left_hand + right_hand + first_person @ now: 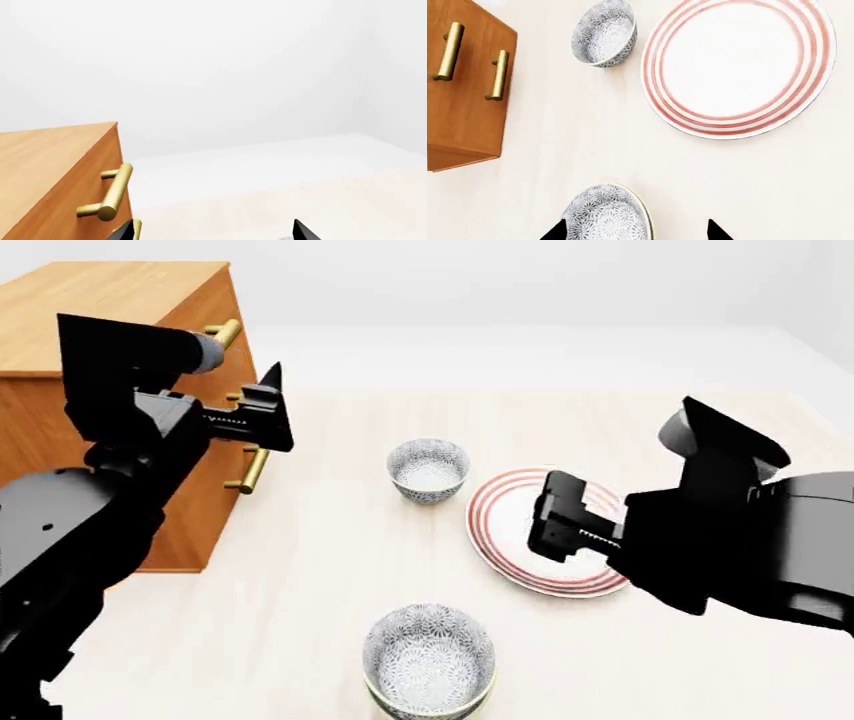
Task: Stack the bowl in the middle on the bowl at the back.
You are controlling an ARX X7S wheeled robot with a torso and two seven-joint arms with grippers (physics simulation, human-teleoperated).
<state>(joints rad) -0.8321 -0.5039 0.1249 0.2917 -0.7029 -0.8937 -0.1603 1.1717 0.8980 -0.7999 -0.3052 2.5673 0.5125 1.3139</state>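
Pale cream table (307, 570) carries a small speckled white bowl (429, 469) beside a red-ringed white plate (497, 530); another bowl (430, 656) sits nearer. Both hands, left (274, 410) and right (563, 525), hover spread, empty.

Pale cream table (307, 570) throughout. Orange-brown wood grain on the cabinet (94, 330), with brass-gold handles (497, 75) on its front. White with a fine grey-blue floral speckle, inside and out, on the bowl (429, 469) just beside the plate (514, 540). Same speckled white on the nearer bowl (429, 658), well apart from the plate, with a thin pale yellowish edge at the rim. Plain white centre on the plate, ringed by several thin red bands towards the edge. Matte black on both grippers and arms. Flat off-white walls beyond the cabinet.
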